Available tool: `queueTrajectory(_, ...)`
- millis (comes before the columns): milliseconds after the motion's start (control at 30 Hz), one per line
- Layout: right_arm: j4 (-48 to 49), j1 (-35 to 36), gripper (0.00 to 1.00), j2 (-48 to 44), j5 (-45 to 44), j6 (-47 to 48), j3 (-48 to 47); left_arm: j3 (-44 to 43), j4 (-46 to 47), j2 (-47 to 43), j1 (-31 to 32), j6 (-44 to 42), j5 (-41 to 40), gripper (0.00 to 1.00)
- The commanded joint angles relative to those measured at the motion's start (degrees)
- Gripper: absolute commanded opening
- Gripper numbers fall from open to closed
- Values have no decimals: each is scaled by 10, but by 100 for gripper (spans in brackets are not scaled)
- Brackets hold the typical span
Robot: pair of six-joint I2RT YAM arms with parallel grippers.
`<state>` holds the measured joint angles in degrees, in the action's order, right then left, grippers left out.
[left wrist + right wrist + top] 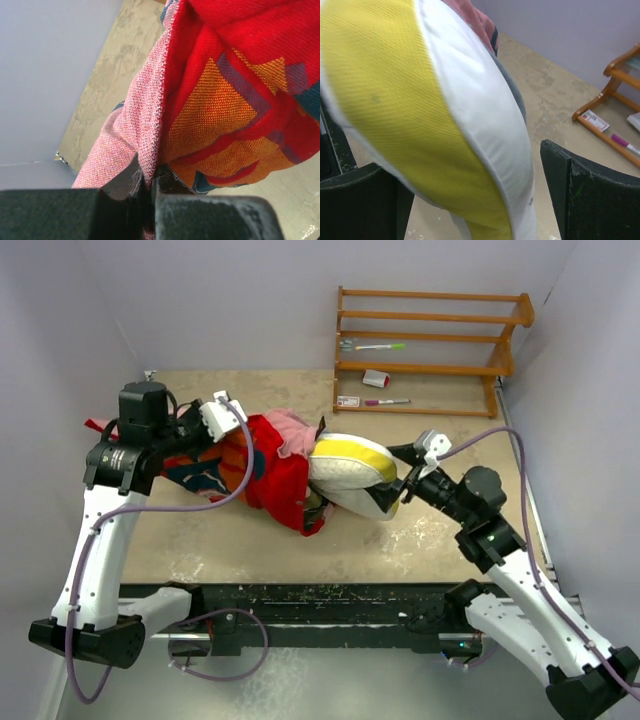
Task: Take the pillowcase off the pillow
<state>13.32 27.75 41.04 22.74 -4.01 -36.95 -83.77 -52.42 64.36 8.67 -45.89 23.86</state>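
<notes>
The red pillowcase (268, 475) lies bunched at the table's middle left, with its pale pink inside showing at the top. The cream-white pillow (350, 468) with its yellow edge band sticks out of the case's right end. My left gripper (232, 443) is shut on a fold of the pillowcase's edge (150, 125), pinched between the fingers (200, 215). My right gripper (402, 478) is open around the pillow's bare end (420, 100). The pillow presses against one finger (360, 200), and a gap shows before the other finger (590, 195).
A wooden rack (430, 350) stands at the back right with markers and small items on its shelves, and it also shows in the right wrist view (615, 75). Pale walls close in on the left, back and right. The table's dark front edge (330, 600) is near the arm bases.
</notes>
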Motion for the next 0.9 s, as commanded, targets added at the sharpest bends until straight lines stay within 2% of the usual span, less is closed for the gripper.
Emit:
queueTrajectory(0, -47, -1, 100, -2, 48, 35, -92, -16, 25, -8, 22, 28, 9, 0)
queueTrajectory(267, -145, -1, 100, 29, 33, 92, -167, -82, 15, 16, 28, 49, 6, 0)
queueTrajectory(500, -226, 5, 100, 73, 157, 123, -219, -147, -8, 50, 28, 99, 19, 0)
queueTrajectory(733, -322, 26, 100, 77, 164, 152, -232, -268, -58, 129, 36, 177, 51, 0)
queueTrajectory(867, -303, 26, 100, 42, 161, 113, -219, -285, -56, 149, 53, 188, 33, 0)
